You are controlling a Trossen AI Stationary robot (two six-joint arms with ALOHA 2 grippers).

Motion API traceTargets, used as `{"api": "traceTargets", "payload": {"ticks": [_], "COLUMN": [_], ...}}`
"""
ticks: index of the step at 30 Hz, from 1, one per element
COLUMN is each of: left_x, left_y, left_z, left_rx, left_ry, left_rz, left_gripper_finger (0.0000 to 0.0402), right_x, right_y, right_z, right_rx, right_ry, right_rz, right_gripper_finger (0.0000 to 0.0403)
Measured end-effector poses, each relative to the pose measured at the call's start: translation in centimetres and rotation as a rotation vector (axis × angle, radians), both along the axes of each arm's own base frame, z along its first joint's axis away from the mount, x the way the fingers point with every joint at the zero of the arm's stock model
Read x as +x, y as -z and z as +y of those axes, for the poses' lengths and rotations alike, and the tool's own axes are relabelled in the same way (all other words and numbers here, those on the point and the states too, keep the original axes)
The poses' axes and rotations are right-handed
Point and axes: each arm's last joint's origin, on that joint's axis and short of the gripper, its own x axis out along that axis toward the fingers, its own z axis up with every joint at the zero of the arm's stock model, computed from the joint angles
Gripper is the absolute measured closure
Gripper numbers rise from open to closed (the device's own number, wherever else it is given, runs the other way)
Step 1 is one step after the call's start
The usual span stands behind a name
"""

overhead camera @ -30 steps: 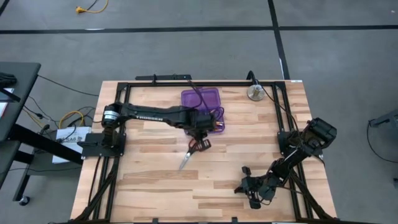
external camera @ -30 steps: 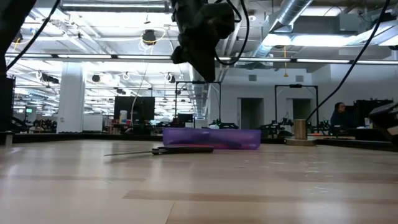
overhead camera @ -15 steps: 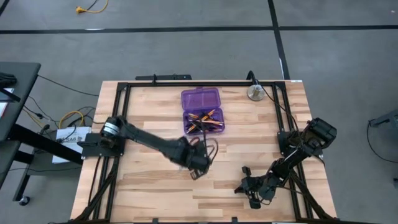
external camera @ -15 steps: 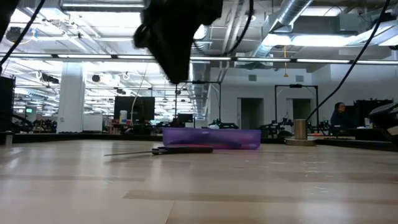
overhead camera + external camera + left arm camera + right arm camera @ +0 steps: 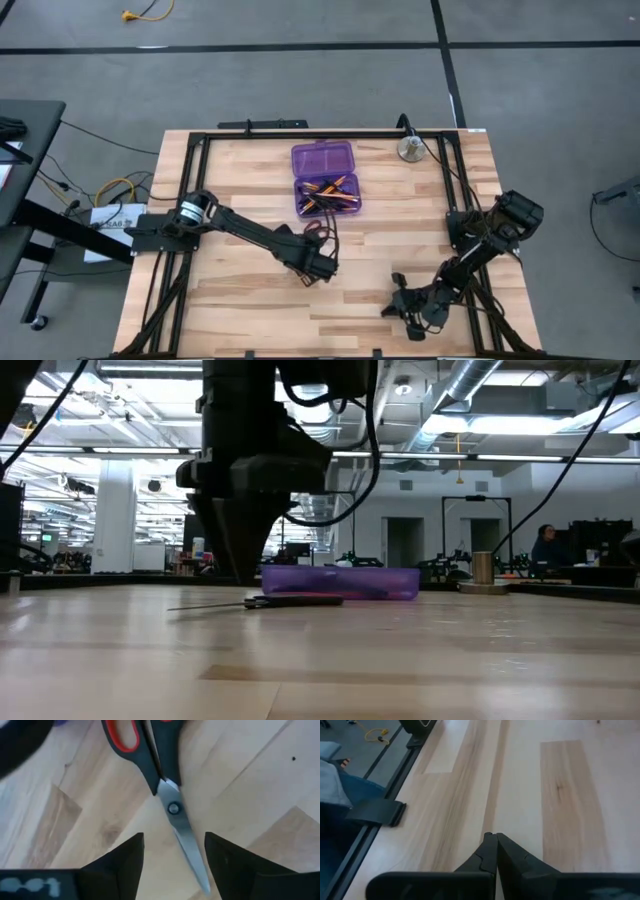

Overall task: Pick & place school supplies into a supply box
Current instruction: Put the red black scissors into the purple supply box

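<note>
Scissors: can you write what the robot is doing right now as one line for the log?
left hand: open, above scissors | scissors: flat on table, not held | supply box: open, pencils inside | right hand: shut, waiting

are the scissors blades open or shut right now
Shut. In the left wrist view the scissors lie flat on the table, both blades together as one narrow strip running to a point between the left gripper's open fingers.

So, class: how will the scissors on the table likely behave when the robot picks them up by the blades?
The scissors look rigid, so probably no flopping. The smooth metal blades may slip between the open jaws of the left gripper. The bulkier handles could make them tilt handle-down if gripped at the blades.
</note>
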Motion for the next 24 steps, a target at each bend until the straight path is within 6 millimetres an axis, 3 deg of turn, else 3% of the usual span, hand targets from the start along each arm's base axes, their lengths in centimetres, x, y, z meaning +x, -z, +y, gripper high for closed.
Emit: {"api": "traceTargets", "payload": {"ticks": [12, 24], "left_x": [0.9, -0.1], "left_y": [0.5, 4.3], "left_z": [1.7, 3.3], "left_rx": [-0.096, -0.227], "left_ry": [-0.020, -0.030], "left_rz": [0.007, 0.019], "left_gripper_finger": [0.0202, 0.0202], "right_x": [-0.1, -0.3], "right_y": [0.0, 0.0], "right_z": [0.1, 0.2], "right_rx": [-0.001, -0.004], "right_ry": [-0.005, -0.014], "right_rz": [0.000, 0.001], "right_gripper_finger": [0.0402, 0.0402]}}
